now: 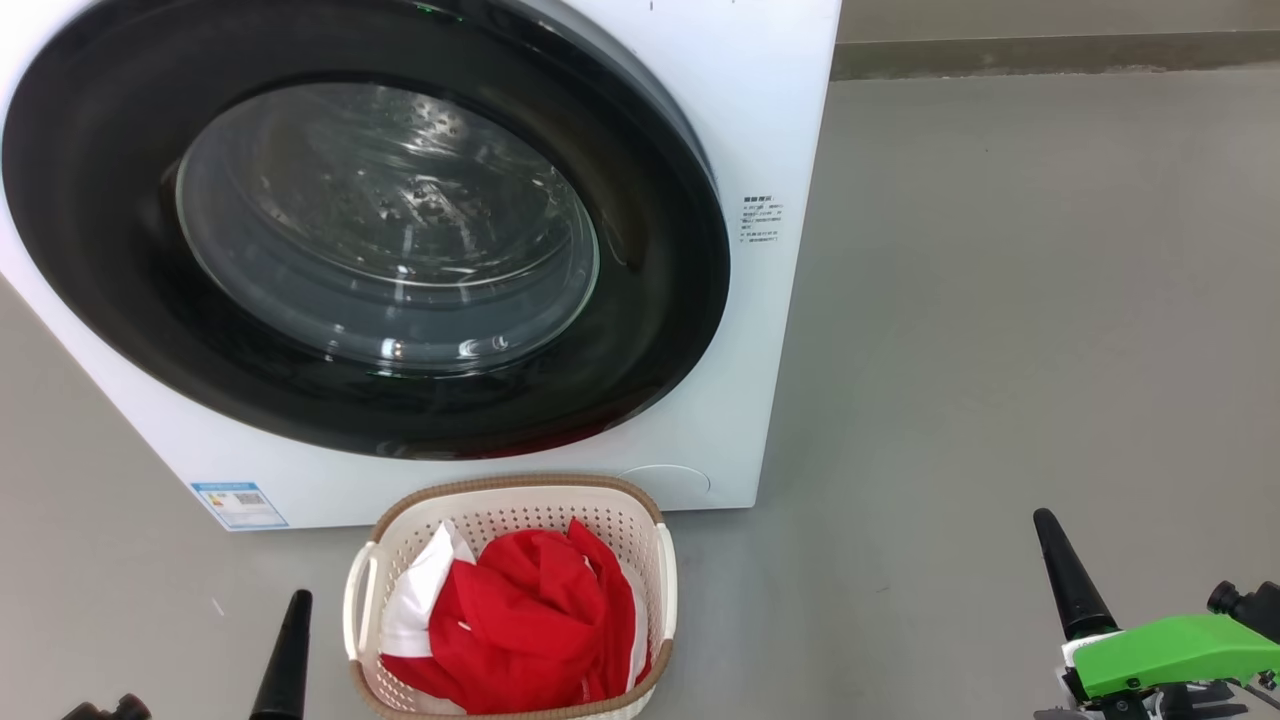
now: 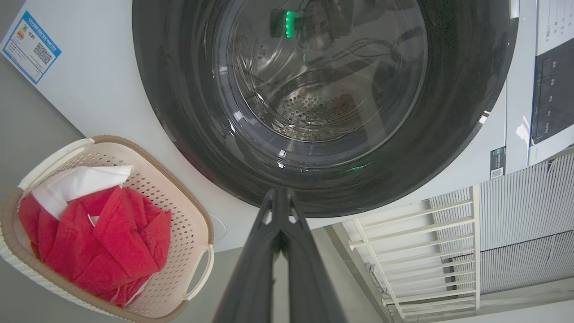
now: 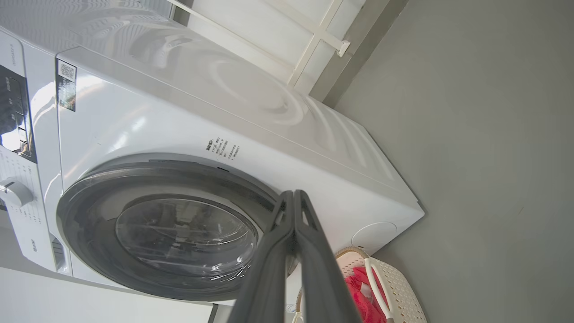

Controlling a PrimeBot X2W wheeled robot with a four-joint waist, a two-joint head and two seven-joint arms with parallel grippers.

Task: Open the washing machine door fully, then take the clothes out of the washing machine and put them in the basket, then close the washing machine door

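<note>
One washing machine (image 1: 780,120) stands on the floor (image 1: 1000,300), the washing machine door (image 1: 660,330) flush shut, so the work seems done. At its front bottom edge the basket (image 1: 520,487) holds the clothes (image 1: 530,620), close for short carries. Both hover clear, empty: left gripper (image 2: 279,193) and right gripper (image 3: 293,195), fingers pressed together.

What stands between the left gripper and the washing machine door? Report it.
Nothing visible does. The shut left gripper points straight at the lower rim of the washing machine door; the basket sits off to one side.
</note>
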